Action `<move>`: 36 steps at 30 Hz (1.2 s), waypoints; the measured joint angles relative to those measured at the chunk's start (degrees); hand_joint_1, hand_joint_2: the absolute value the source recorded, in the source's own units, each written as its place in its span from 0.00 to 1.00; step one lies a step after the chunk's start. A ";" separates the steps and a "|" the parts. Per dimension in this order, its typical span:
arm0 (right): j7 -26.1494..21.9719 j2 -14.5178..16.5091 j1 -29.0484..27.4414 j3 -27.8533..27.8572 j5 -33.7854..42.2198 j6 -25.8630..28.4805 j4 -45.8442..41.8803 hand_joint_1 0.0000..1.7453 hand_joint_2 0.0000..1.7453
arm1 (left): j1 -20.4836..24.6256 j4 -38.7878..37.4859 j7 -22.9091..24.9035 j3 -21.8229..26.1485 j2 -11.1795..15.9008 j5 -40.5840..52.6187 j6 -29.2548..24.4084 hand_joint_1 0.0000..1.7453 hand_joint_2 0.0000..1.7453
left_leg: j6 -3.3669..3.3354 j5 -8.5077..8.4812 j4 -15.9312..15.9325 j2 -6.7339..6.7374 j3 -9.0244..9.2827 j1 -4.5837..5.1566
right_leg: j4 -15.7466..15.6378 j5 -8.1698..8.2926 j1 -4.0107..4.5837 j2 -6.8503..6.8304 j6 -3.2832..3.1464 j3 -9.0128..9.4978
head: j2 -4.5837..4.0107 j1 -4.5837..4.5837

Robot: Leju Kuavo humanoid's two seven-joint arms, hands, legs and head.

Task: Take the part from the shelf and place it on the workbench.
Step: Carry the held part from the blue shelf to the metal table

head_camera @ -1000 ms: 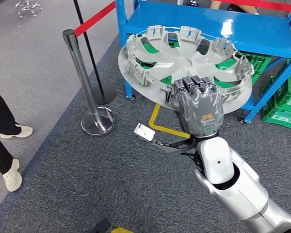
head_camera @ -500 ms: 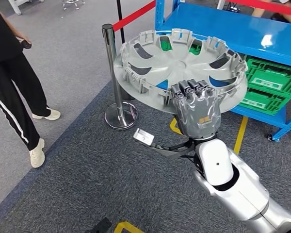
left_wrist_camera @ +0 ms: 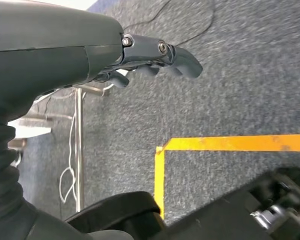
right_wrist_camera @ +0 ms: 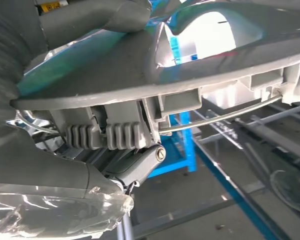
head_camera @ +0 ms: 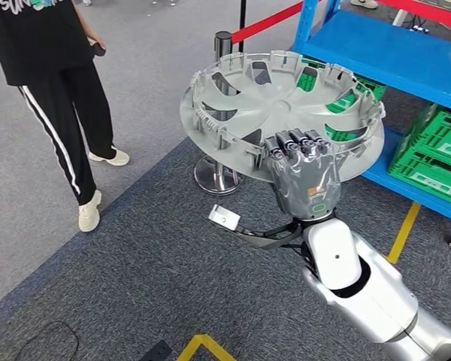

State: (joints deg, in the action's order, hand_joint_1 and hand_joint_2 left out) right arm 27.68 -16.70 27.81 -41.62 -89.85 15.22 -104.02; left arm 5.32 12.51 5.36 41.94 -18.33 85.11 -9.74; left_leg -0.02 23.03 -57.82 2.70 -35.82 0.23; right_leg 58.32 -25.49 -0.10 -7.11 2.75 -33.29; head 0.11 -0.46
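At nine o'clock a person (head_camera: 52, 90) stands well apart. The left hand (left_wrist_camera: 156, 55) hangs over carpet, fingers loosely spread, holding nothing. At centre the right hand (head_camera: 303, 177) grips the part (head_camera: 279, 98) by its near rim, level for carrying. At two o'clock, green crates (head_camera: 433, 154) sit under the blue shelf (head_camera: 393, 53); contents unclear.

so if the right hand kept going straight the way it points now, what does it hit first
Probably the metal post: the right hand, holding the hubcap by its rim, points toward it, though depth is unclear.
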 joint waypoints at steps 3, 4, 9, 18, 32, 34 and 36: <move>-0.12 -0.19 -0.27 0.00 0.02 0.11 -0.02 1.00 1.00 | -0.11 0.01 0.08 0.01 -0.01 0.00 0.02 0.00 1.00 | -1.20 -0.32 0.13 -2.11 -0.12 -0.12 | 4.40 -2.95 -0.41 3.43 0.58 -1.99 | 0.00 0.10; -0.13 -0.28 -0.42 0.00 0.02 0.19 -0.03 1.00 1.00 | -0.13 0.01 0.08 0.01 -0.01 0.00 0.04 0.00 1.00 | -1.46 -0.38 0.14 -2.77 -0.16 -0.11 | 8.22 -4.78 -0.42 5.26 0.57 -3.74 | 0.00 0.20; -0.15 -0.60 -1.14 0.00 0.02 0.32 -0.04 1.00 1.00 | -0.15 -0.01 0.08 0.01 0.01 0.00 0.14 0.00 1.00 | -1.83 -0.64 0.11 -6.99 -0.20 0.08 | 13.48 -4.47 -0.27 7.57 -0.09 -7.00 | 0.00 0.36; -1.09 -0.63 -0.87 0.00 0.01 0.48 -0.12 1.00 1.00 | -0.02 0.01 0.08 0.02 0.06 0.00 0.15 0.00 1.00 | 0.57 0.46 -2.86 -8.02 -2.92 -0.10 | 0.12 0.58 -0.59 8.86 -1.42 -0.45 | 0.00 -0.07; -1.79 -1.83 -2.76 0.96 0.02 1.60 -0.54 1.00 1.00 | -0.21 -0.01 0.56 -0.30 0.01 0.00 1.61 0.00 1.00 | -1.02 -0.18 0.19 -1.16 -0.17 0.40 | 0.92 -0.66 -0.08 0.98 0.37 -0.53 | 0.00 -0.16; -2.73 -1.79 -2.90 1.16 0.02 1.60 -0.58 1.00 1.00 | -0.27 -0.01 0.72 -0.31 -0.01 -0.01 1.62 0.00 1.00 | -1.64 -0.38 0.28 -2.48 -0.12 0.15 | 5.93 -3.46 -0.31 4.39 0.72 -2.87 | 0.00 0.04; -3.64 -1.45 -2.88 1.25 0.02 1.46 -0.44 1.00 1.00 | -0.30 -0.01 0.96 -0.26 0.01 -0.02 1.53 0.00 1.00 | -1.98 -0.46 0.28 -3.98 -0.16 0.14 | 13.83 -6.72 -0.28 6.56 0.67 -6.75 | 0.00 0.20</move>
State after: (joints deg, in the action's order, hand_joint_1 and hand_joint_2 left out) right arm 24.04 -18.15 24.93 -40.36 -89.83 16.68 -104.46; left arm 5.03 12.50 6.32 41.68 -18.32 85.09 -8.21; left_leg -2.00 22.57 -57.54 -1.28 -35.98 0.37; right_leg 72.15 -32.21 -0.38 -0.55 3.42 -40.03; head 0.11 -0.26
